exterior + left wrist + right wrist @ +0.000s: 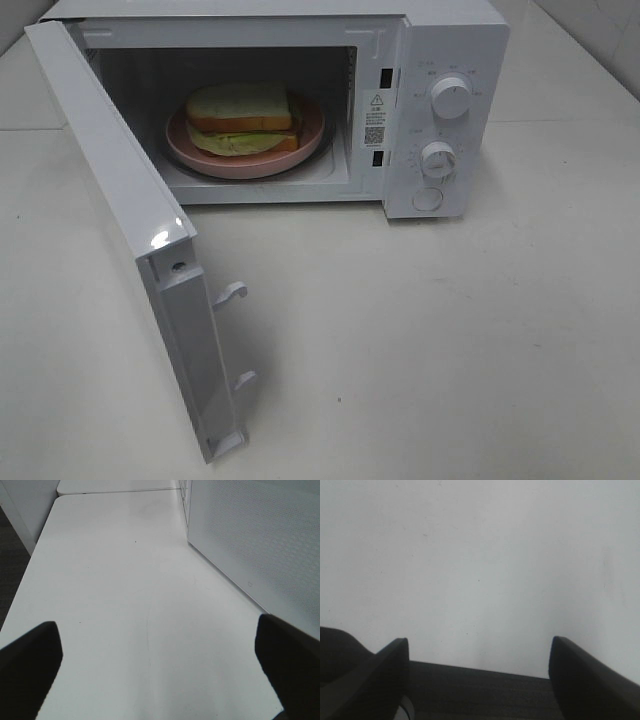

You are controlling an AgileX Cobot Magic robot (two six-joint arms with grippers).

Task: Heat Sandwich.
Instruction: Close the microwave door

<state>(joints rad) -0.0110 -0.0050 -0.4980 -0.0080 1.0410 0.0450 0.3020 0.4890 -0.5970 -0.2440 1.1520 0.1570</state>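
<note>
Sandwich point(243, 120) sits on the pink plate point(305, 148) inside the microwave point(455, 40), whose door point(120, 200) stands swung wide open. The left fingers point(30, 665) are spread wide above the desk point(450, 350), holding nothing. The right fingers point(382, 677) are also wide apart and hold nothing.

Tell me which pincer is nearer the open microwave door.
Left. The left pincer is beside the microwave door; the right pincer faces only the table edge, no door in view.
</note>
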